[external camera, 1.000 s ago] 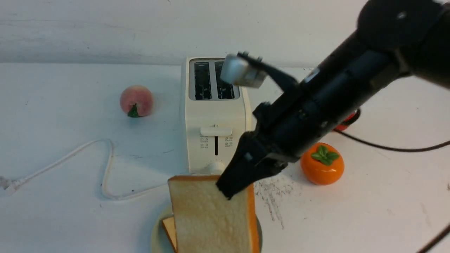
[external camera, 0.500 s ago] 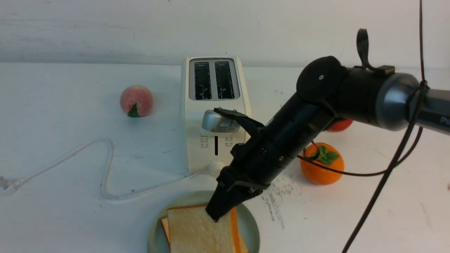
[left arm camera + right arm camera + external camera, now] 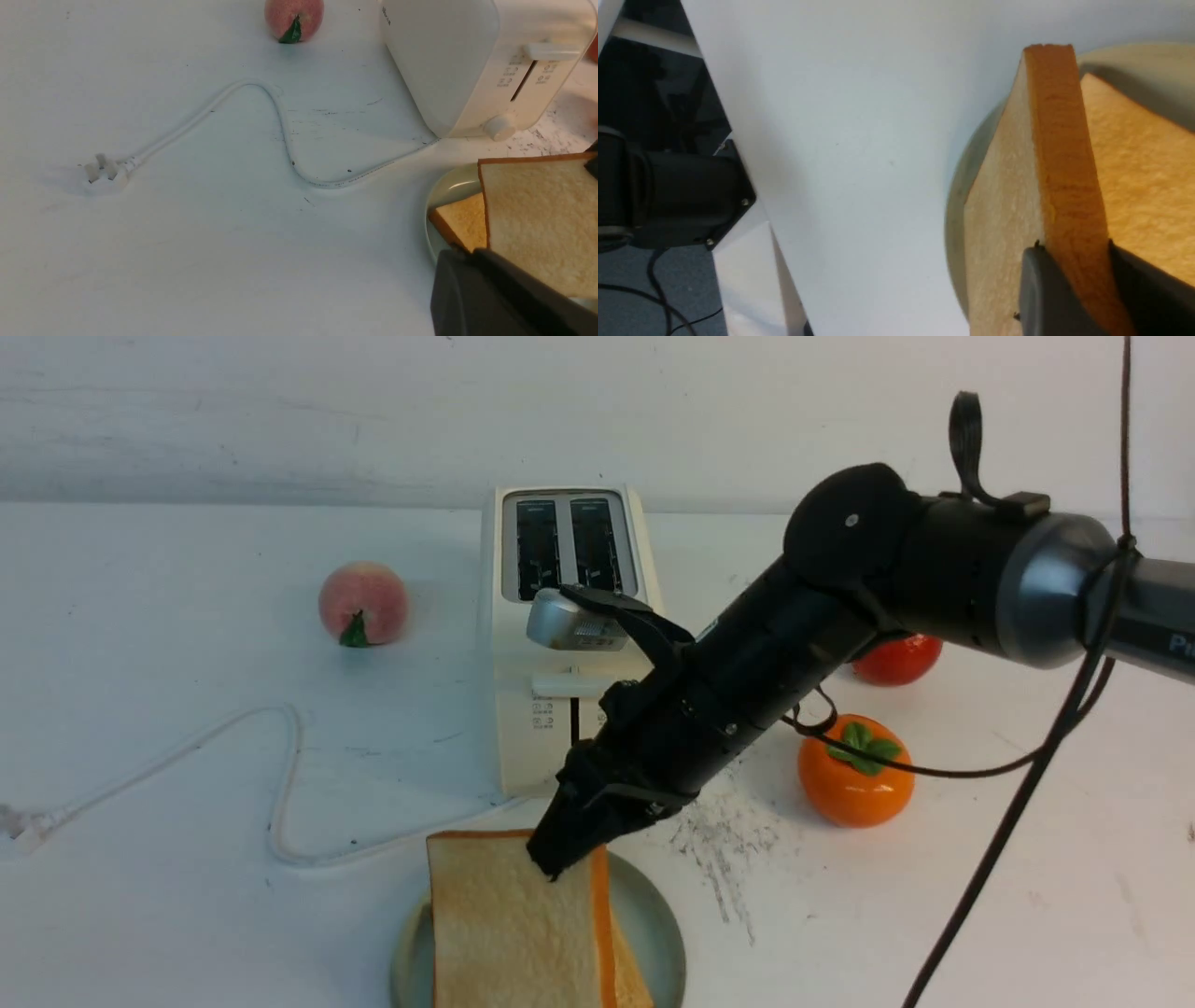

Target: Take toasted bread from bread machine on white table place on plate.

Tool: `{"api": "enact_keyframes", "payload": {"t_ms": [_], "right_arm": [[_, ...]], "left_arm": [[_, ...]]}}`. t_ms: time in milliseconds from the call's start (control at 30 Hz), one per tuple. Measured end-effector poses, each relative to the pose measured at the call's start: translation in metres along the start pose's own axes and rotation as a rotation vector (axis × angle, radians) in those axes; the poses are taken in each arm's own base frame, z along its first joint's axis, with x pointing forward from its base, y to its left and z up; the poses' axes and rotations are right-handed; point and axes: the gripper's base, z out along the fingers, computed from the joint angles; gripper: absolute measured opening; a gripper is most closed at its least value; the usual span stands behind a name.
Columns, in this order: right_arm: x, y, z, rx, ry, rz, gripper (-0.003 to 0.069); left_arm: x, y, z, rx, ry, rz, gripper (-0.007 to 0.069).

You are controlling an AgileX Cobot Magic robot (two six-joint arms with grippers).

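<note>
Claw (image 3: 1069,280) of my right arm is partly open, and between its two fingers is the upper toast slice (image 3: 515,919). This slice is tilted above the plate (image 3: 653,933), over the lower toast slice (image 3: 1148,177).

Compared with half a second ago, the upper toast slice (image 3: 513,924) sits farther left in the front view, its far edge raised toward the toaster (image 3: 523,709). The right claw (image 3: 551,870) has shifted the same way. The lever (image 3: 565,685) has come back into sight, while the knob is now hidden. More of the tomato (image 3: 898,661) shows behind the arm (image 3: 728,695).
</note>
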Motion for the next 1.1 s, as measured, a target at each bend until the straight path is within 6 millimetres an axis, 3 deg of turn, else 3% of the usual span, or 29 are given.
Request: {"api": "enact_keyframes", "payload": {"t_ms": [167,400,467,667,733,800,933,1033,1100], "right_arm": [[0.001,-0.004,0.002,0.027,0.016,-0.013,0.0239],[0.008,-0.018,0.01,0.096,0.083,-0.012,0.0428],[0.01,-0.023,0.006,0.171,0.112,-0.012,0.0508],[0.003,-0.022,-0.018,0.349,0.123,-0.055,0.058],[0.0,-0.02,-0.026,0.4,0.128,-0.088,0.0582],[-0.006,-0.014,-0.05,0.513,0.151,-0.168,0.0577],[-0.008,-0.002,-0.084,0.666,0.174,-0.145,0.0528],[-0.004,0.019,-0.125,0.832,0.085,-0.017,0.039],[0.001,0.04,-0.156,0.904,-0.029,0.057,0.0244]], "left_arm": [[0.0,0.0,0.0,0.0,0.0,0.0,-0.0014],[0.0,0.0,0.0,0.0,0.0,0.0,-0.0014],[0.0,0.0,0.0,0.002,0.001,-0.002,-0.0014],[0.0,-0.001,0.0,0.007,0.002,-0.006,-0.0014],[0.0,-0.001,0.0,0.009,0.003,-0.009,-0.0014],[0.0,-0.001,0.0,0.011,0.003,-0.011,-0.0014],[0.0,-0.001,0.0,0.014,0.004,-0.013,-0.0014],[0.0,-0.001,0.0,0.015,0.003,-0.013,-0.0014],[-0.001,-0.002,0.0,0.02,-0.009,-0.015,-0.0014]]}}
